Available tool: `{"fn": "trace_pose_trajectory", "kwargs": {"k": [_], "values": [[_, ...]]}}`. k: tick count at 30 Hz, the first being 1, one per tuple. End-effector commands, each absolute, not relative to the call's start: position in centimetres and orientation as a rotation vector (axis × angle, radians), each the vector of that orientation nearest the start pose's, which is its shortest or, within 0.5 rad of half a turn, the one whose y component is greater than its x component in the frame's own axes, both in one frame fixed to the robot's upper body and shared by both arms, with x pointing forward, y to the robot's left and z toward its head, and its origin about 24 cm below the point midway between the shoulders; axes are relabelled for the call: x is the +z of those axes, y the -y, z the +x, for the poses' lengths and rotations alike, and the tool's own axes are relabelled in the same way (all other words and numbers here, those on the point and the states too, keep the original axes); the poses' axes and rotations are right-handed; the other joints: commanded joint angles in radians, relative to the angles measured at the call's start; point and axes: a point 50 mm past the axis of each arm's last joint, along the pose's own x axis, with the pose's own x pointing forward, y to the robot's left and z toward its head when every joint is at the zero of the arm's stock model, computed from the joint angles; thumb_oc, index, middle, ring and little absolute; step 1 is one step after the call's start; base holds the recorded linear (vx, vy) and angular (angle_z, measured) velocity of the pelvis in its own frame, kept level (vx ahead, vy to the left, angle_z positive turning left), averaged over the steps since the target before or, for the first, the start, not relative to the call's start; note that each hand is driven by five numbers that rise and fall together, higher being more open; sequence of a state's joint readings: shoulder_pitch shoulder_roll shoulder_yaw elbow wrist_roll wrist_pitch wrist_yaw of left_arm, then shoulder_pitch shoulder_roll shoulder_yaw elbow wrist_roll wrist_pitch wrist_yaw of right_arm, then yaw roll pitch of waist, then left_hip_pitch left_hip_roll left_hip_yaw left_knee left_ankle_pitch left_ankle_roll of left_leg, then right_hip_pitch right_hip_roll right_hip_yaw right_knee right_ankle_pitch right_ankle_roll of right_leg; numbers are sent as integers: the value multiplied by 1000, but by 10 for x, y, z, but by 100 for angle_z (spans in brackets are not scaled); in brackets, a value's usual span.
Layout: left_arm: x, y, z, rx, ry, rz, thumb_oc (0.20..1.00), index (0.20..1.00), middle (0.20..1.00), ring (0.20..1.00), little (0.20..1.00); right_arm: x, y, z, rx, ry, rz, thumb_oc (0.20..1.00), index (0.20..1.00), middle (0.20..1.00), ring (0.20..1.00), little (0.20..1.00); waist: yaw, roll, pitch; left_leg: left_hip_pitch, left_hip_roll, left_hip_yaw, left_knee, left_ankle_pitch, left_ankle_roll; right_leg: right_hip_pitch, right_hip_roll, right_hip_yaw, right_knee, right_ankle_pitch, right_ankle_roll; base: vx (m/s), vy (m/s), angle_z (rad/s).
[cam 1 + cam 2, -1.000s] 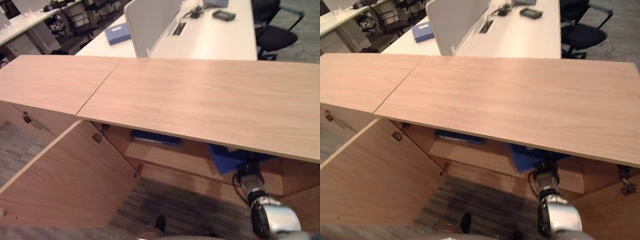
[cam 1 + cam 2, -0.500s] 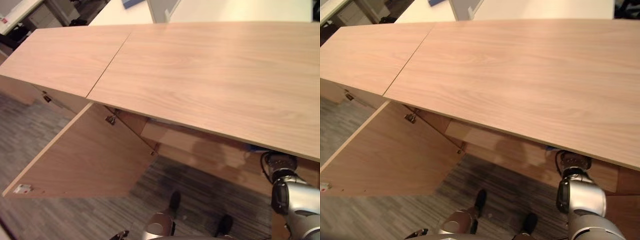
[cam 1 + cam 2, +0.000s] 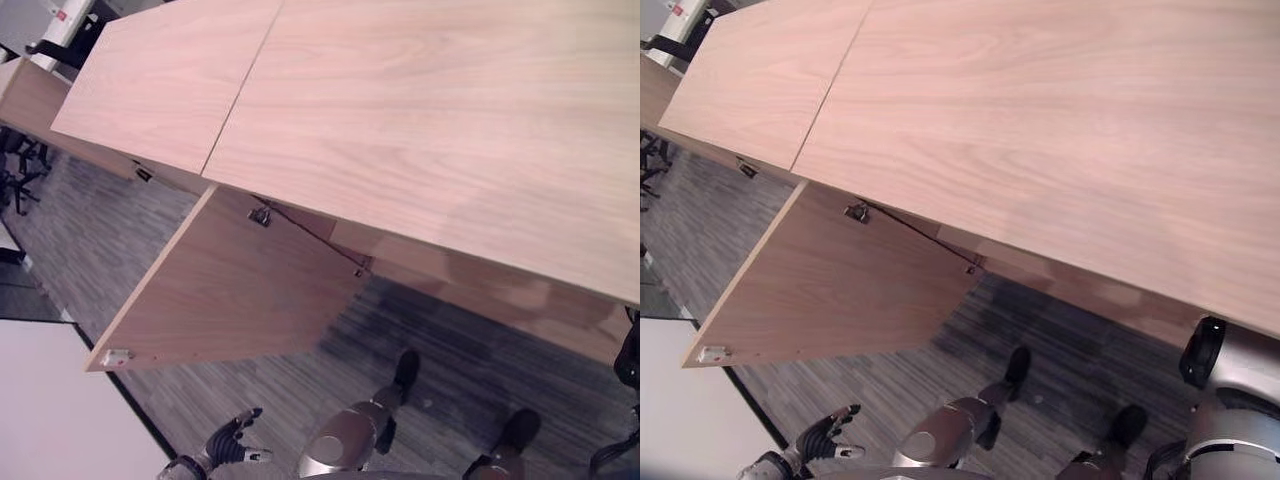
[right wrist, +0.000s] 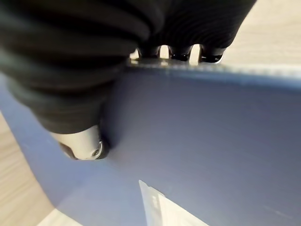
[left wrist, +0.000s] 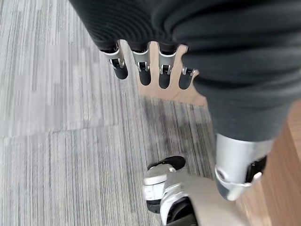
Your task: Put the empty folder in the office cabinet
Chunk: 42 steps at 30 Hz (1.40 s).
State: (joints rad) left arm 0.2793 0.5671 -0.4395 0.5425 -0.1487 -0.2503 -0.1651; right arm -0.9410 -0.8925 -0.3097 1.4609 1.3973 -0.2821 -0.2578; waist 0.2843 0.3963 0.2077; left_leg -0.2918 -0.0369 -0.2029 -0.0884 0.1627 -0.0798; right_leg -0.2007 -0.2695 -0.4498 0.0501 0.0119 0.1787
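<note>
We read this as the placing step: in the right wrist view our right hand (image 4: 84, 99) is clamped on the blue folder (image 4: 197, 141), fingers (image 4: 209, 55) hooked over its top edge and thumb pressed on its face, with pale wood behind it. From the head views the arm runs in under the front edge of the office cabinet's top (image 3: 430, 130), so we judge the folder is inside the cabinet, though whether it rests on a shelf we cannot tell. The cabinet door (image 3: 230, 290) hangs wide open off the left part of the front edge. Our left hand (image 3: 825, 435) hangs low over the grey carpet (image 3: 120, 240), fingers loosely spread and holding nothing. Next we need to settle the folder on the shelf, release the grip and draw the arm out clear of the top's edge.
</note>
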Motion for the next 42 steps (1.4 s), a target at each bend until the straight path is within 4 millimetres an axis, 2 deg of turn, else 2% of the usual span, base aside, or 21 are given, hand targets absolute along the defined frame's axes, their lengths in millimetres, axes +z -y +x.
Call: {"fn": "trace_pose_trajectory", "kwargs": {"k": [1, 2, 3, 4, 8, 10, 11, 13, 14, 15, 16, 17, 18, 19, 23, 24, 27, 30, 31, 35, 42], "values": [[-42, -230, 200, -497, -339, 717, 1000, 1000, 1000, 1000, 1000, 259, 444, 294, -925, 731, 1015, 200, 200, 200, 200, 200, 14, -84, 31, -18, 85, 18, 188, -216, -74, -118, -64, 126, 317, -222, 1, 22, 32, -6], [-42, -229, 202, -494, -333, 727, 1000, 1000, 1000, 1000, 1000, 259, 444, 294, -927, 741, 1019, 200, 200, 200, 200, 200, 16, -85, 35, -26, 83, 19, 195, -212, -74, -125, -67, 125, 320, -215, 0, -6, 8, -6], [-31, -211, 219, -500, -235, 726, 1000, 1000, 1000, 1000, 1000, 264, 433, 303, -879, 797, 1132, 200, 200, 200, 200, 200, -2, -96, 49, -67, 71, 24, 247, -232, -74, -169, -73, 143, 372, -230, -1, 19, -2, -7], [-30, -202, 222, -519, -211, 700, 1000, 1000, 1000, 1000, 1000, 270, 427, 308, -869, 821, 1193, 200, 200, 200, 200, 200, -12, -112, 45, -93, 63, 26, 279, -258, -76, -201, -80, 159, 410, -251, 1, 40, -1, 7], [-34, -181, 209, -605, -202, 637, 1000, 1000, 1000, 1000, 1000, 281, 431, 303, -912, 833, 1233, 200, 200, 200, 200, 200, -9, -121, 57, -163, 53, 19, 336, -281, -73, -289, -92, 184, 495, -275, 3, -7, -38, 4], [-37, -176, 203, -630, -206, 642, 1000, 1000, 1000, 1000, 1000, 282, 434, 300, -926, 837, 1237, 200, 200, 200, 200, 200, -3, -120, 65, -184, 49, 21, 347, -265, -72, -311, -100, 173, 505, -255, -2, -84, -10, 7], [-37, -176, 203, -630, -204, 643, 1000, 1000, 1000, 1000, 1000, 283, 434, 300, -924, 839, 1237, 200, 200, 200, 200, 200, -5, -123, 57, -180, 49, 19, 347, -280, -73, -307, -96, 185, 507, -274, 3, -40, -33, 9], [-65, -162, 166, -707, -293, 650, 1000, 1000, 1000, 1000, 1000, 280, 442, 291, -976, 857, 1281, 200, 200, 200, 200, 200, 5, -131, 83, -213, 47, 8, 377, -296, -68, -346, -100, 192, 553, -293, 4, -64, -77, 15], [-67, -161, 164, -708, -295, 653, 1000, 1000, 1000, 1000, 1000, 279, 442, 291, -979, 855, 1280, 200, 200, 200, 200, 200, 9, -129, 86, -223, 44, 10, 381, -279, -67, -358, -106, 182, 555, -272, -1, -61, -61, 7], [-76, -158, 151, -723, -331, 655, 1000, 1000, 1000, 1000, 1000, 276, 443, 290, -992, 851, 1290, 200, 200, 200, 200, 200, 9, -134, 87, -224, 45, 7, 386, -301, -66, -360, -101, 197, 569, -300, 2, -163, -23, 7], [-90, -157, 131, -719, -399, 660, 1000, 1000, 1000, 1000, 1000, 270, 443, 290, -1009, 842, 1310, 200, 200, 200, 200, 200, 13, -133, 108, -246, 45, 7, 402, -287, -65, -388, -107, 195, 586, -283, -6, 24, -84, 16], [-91, -157, 131, -717, -398, 662, 1000, 1000, 1000, 1000, 1000, 270, 443, 291, -1008, 841, 1309, 200, 200, 200, 200, 200, 9, -138, 99, -243, 45, 7, 408, -309, -66, -385, -104, 209, 595, -308, -1, -29, 21, 19], [-60, -181, 205, -616, -287, 826, 1000, 1000, 1000, 1000, 1000, 276, 413, 318, -910, 807, 1252, 200, 200, 200, 200, 200, -40, -149, 93, -248, 56, 26, 412, -310, -71, -398, -99, 225, 592, -309, -2, 104, 82, 25], [-44, -177, 223, -540, -213, 746, 1000, 1000, 1000, 1000, 1000, 278, 398, 331, -865, 774, 1289, 200, 200, 200, 200, 200, -46, -141, 106, -272, 55, 30, 428, -307, -65, -417, -99, 230, 608, -306, -8, 18, 98, 19], [-38, -190, 210, -474, -211, 653, 1000, 1000, 1000, 1000, 1000, 283, 415, 317, -935, 766, 1237, 200, 200, 200, 200, 200, -37, -138, 106, -316, 50, 22, 486, -338, -62, -449, -107, 232, 647, -330, -7, -2, 7, -26], [-45, -230, 195, -574, -433, 601, 1000, 1000, 1000, 1000, 1000, 284, 424, 312, -914, 728, 1148, 200, 200, 200, 200, 200, -51, -130, 100, -332, 53, 31, 511, -349, -62, -464, -106, 249, 663, -338, -9, 22, 73, 17], [-41, -202, 216, -634, -352, 635, 1000, 1000, 1000, 1000, 1000, 260, 401, 334, -888, 642, 1211, 200, 200, 200, 200, 200, -80, -142, 108, -364, 58, 32, 558, -363, -59, -492, -95, 263, 695, -349, -14, 11, 26, -5], [-40, -201, 226, -584, -348, 603, 1000, 1000, 1000, 1000, 1000, 257, 384, 347, -849, 614, 1246, 200, 200, 200, 200, 200, -98, -158, 110, -396, 61, 39, 597, -379, -56, -524, -88, 274, 720, -357, -18, 3, 8, -13], [-40, -202, 231, -537, -343, 579, 1000, 1000, 1000, 1000, 1000, 254, 370, 358, -817, 583, 1262, 200, 200, 200, 200, 200, -107, -168, 106, -416, 63, 41, 620, -389, -52, -544, -80, 280, 731, -363, -21, 0, 0, 0], [-37, -205, 235, -501, -327, 569, 1000, 1000, 1000, 1000, 1000, 254, 358, 365, -793, 564, 1279, 200, 200, 200, 200, 200, -116, -181, 103, -447, 63, 40, 655, -404, -48, -569, -70, 289, 750, -365, -27, 1, 1, -3], [-30, -212, 236, -482, -315, 548, 1000, 1000, 1000, 1000, 1000, 257, 356, 366, -778, 572, 1294, 200, 200, 200, 200, 200, -111, -193, 102, -457, 65, 34, 672, -414, -49, -575, -65, 289, 766, -374, -30, 1, -4, -2]]}}
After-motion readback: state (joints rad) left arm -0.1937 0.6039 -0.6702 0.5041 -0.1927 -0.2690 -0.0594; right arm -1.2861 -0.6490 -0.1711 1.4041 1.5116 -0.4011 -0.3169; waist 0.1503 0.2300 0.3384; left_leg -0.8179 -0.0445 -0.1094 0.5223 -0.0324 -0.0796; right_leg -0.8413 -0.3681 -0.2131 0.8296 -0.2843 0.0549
